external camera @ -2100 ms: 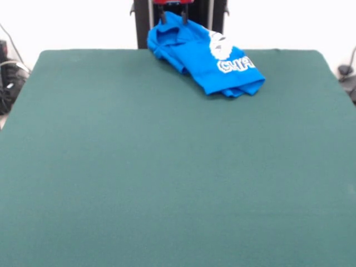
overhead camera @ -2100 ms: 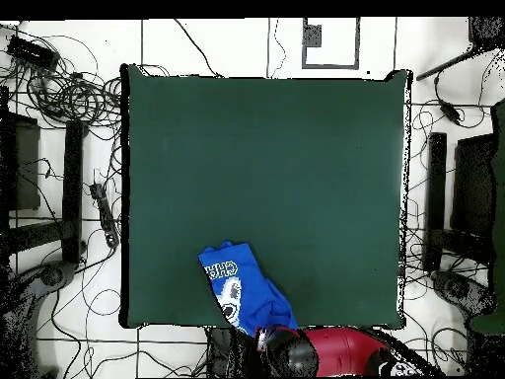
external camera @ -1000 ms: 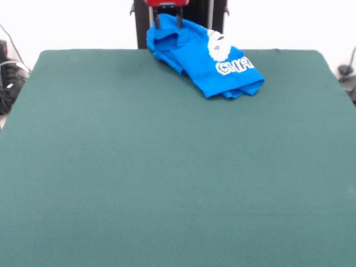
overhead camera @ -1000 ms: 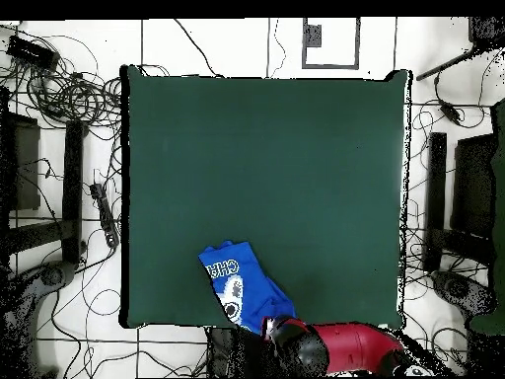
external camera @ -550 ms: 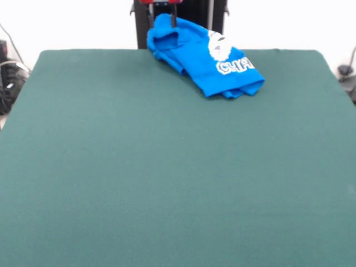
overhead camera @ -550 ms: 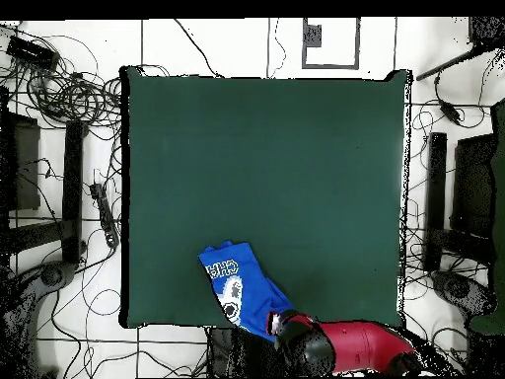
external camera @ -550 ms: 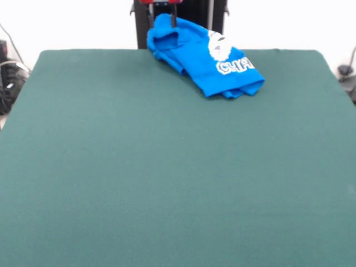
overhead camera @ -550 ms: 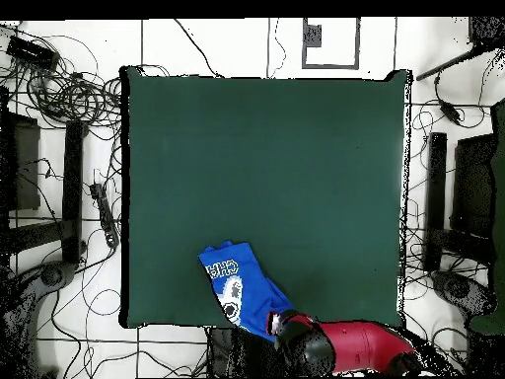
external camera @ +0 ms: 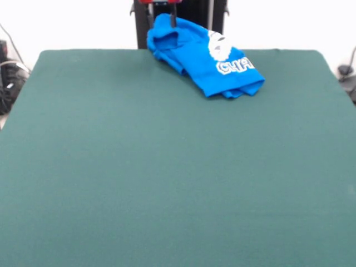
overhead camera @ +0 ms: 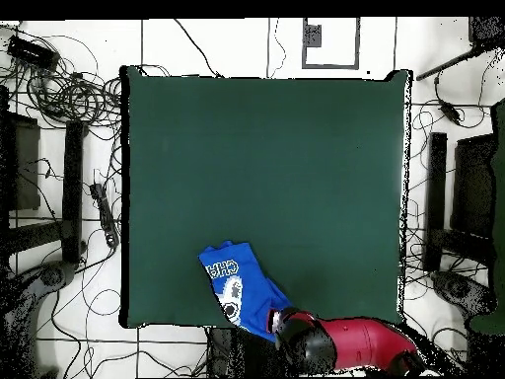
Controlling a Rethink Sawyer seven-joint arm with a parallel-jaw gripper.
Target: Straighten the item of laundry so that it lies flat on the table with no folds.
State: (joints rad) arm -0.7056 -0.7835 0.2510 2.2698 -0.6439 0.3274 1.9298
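Crumpled bright blue short-sleeved T-shirt with white print and block letters [external camera: 203, 58] sits bunched at the robot-side edge of the big dark green felt-covered bench [external camera: 167, 167], folded over itself, not flat. Shirt outline matches a second ago; no visible shift.

Gripper [external camera: 161, 12] height has barely changed: as a second ago, both dark fingers show well below the red body at the top edge of the front view, where now only a sliver of red shows. The fingers stand apart on either side of the shirt's raised end; probably clear of the cloth, though contact is hard to judge at the frame edge.

Overhead view: the red and black arm [overhead camera: 345, 345] has swung further toward the right along the bench's bottom edge, its black end just beside the shirt's corner [overhead camera: 242, 286]. Overhead hides the fingers; only the front view shows them. Cables [overhead camera: 69, 89] clutter the floor around the bench, seen in both views.
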